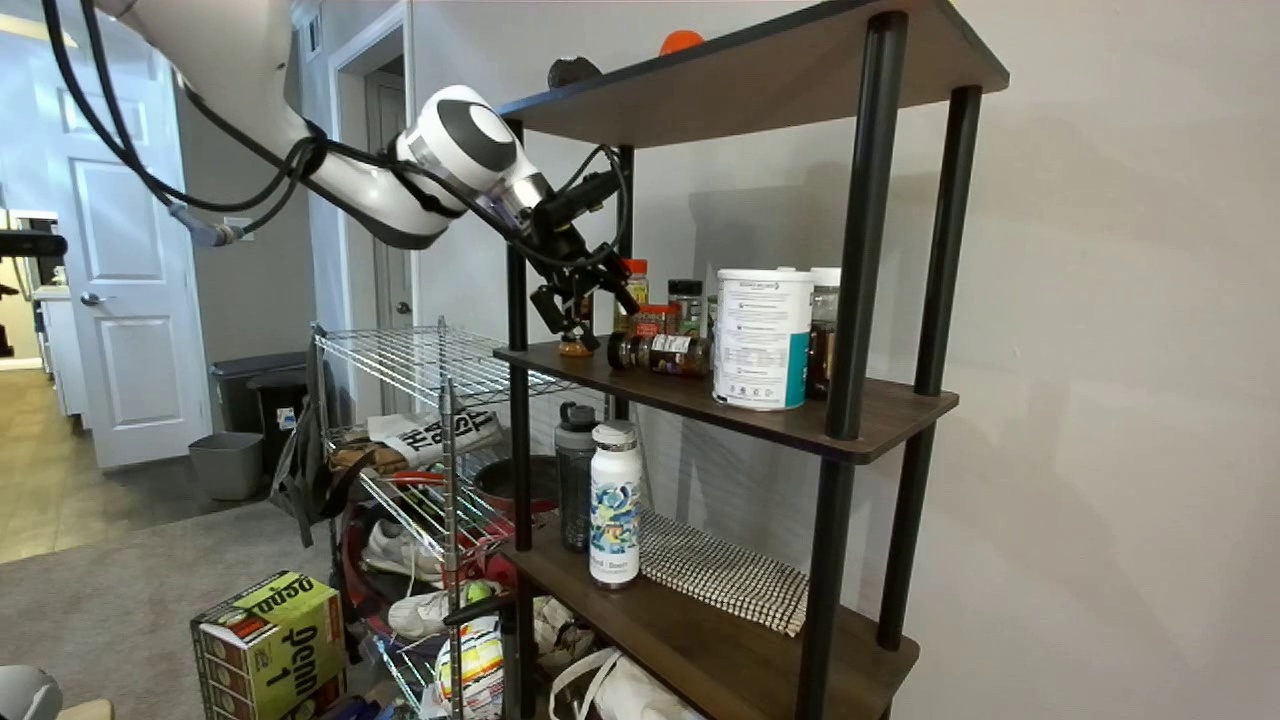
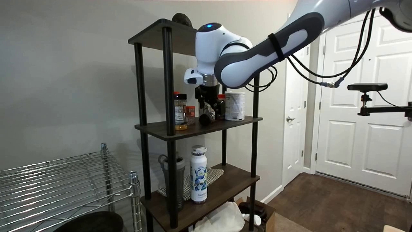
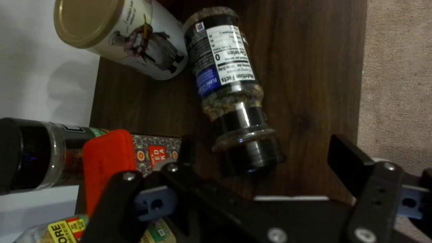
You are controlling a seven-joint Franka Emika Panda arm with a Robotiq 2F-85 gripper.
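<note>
Shelving unit (image 1: pixel 760 95), dark boards on black posts: placed from centre to right of the frame in an exterior view. Robot arm (image 1: pixel 370 195), white: seen extended from the upper left of that frame. White bottle (image 1: pixel 615 505), blue-patterned: stood upright on the board below, lower centre. Gripper (image 3: pixel 261 148): seen along the bottom of the wrist view, fingers spread wide, nothing pinched. Gold-lidded canister (image 3: pixel 125 33): set upright at upper left there. Spice jar (image 3: pixel 226 67): laid on its side on the middle board, centre of the wrist view, its black lid framed between the fingers, nearer the one at frame left; contact with the canister cannot be told. Red-capped container (image 3: pixel 109 158): placed lower left, partly hidden. Alignment over the jar is judged to be in hand; for a grip, centring on the lid, then a careful lowering, would be called for.
</note>
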